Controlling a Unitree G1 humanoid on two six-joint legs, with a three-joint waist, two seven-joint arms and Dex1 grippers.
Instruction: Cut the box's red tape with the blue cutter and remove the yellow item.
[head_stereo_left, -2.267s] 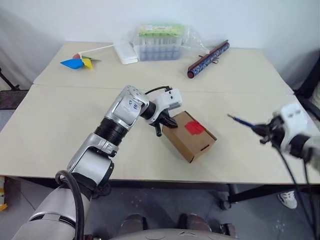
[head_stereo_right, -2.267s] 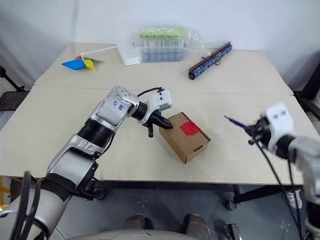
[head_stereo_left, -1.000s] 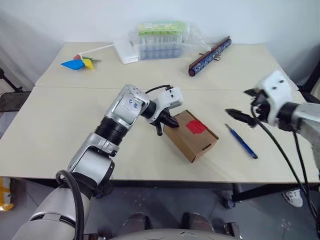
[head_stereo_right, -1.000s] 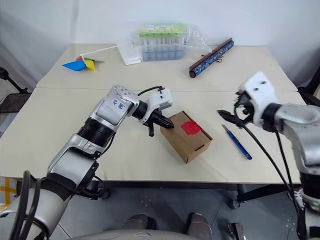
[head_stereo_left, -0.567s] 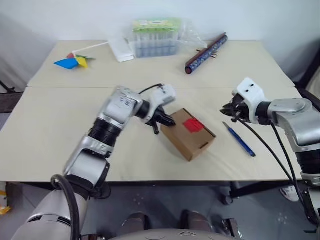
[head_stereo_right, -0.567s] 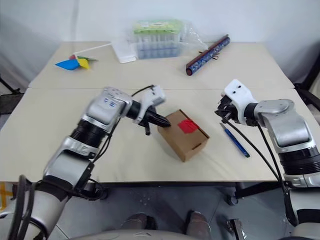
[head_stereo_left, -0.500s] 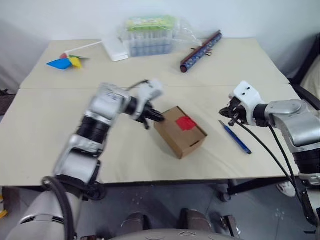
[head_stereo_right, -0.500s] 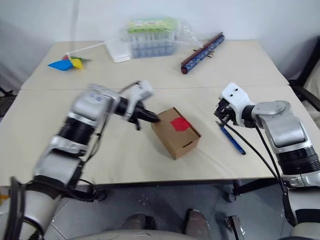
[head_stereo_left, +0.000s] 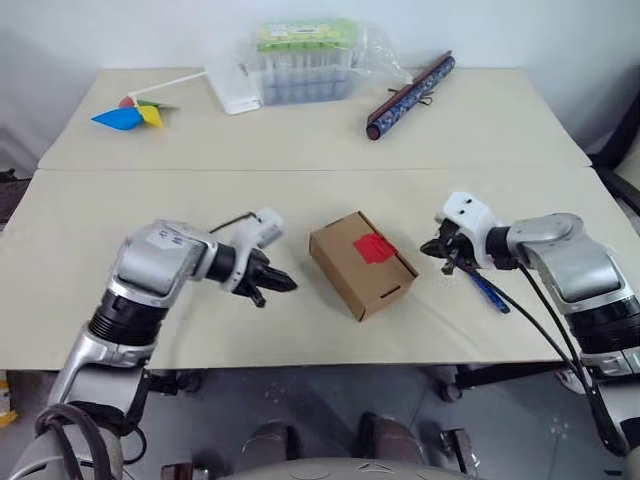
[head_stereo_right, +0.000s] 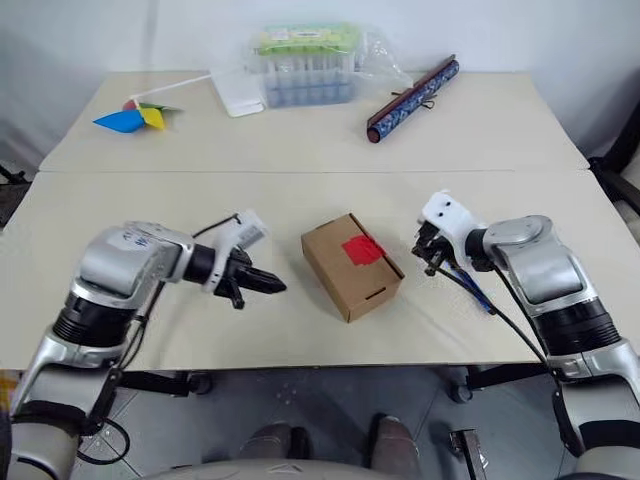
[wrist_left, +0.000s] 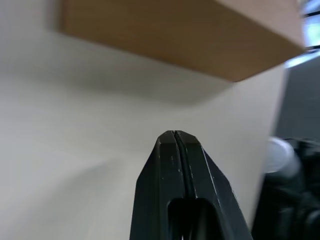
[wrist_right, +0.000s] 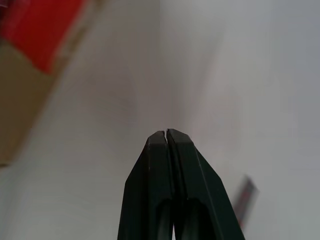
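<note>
— Looking at my screen, I see the box (head_stereo_left: 362, 263) sitting in the middle of the table (head_stereo_left: 300, 140). The red tape (head_stereo_left: 374, 247) is on its top, and the flaps are shut.

— Where is the blue cutter?

— The blue cutter (head_stereo_left: 489, 293) lies flat on the table, to the right of the box. My right gripper (head_stereo_right: 428, 257) is just beside its far end, between the cutter and the box. Its two fingers are pressed together with nothing in them.

— And your other one?

— My left gripper (head_stereo_left: 281, 283) is on the left of the box, a little apart from it, pointing at it. Its fingers are pressed together too, and they hold nothing.

— Can you see the yellow item?

— I cannot tell where it is.

— What else is on the table?

— At the far side I see a pinwheel (head_stereo_left: 128, 114), a clear plastic case (head_stereo_left: 305, 62), and a long dark roll (head_stereo_left: 410, 83).
</note>
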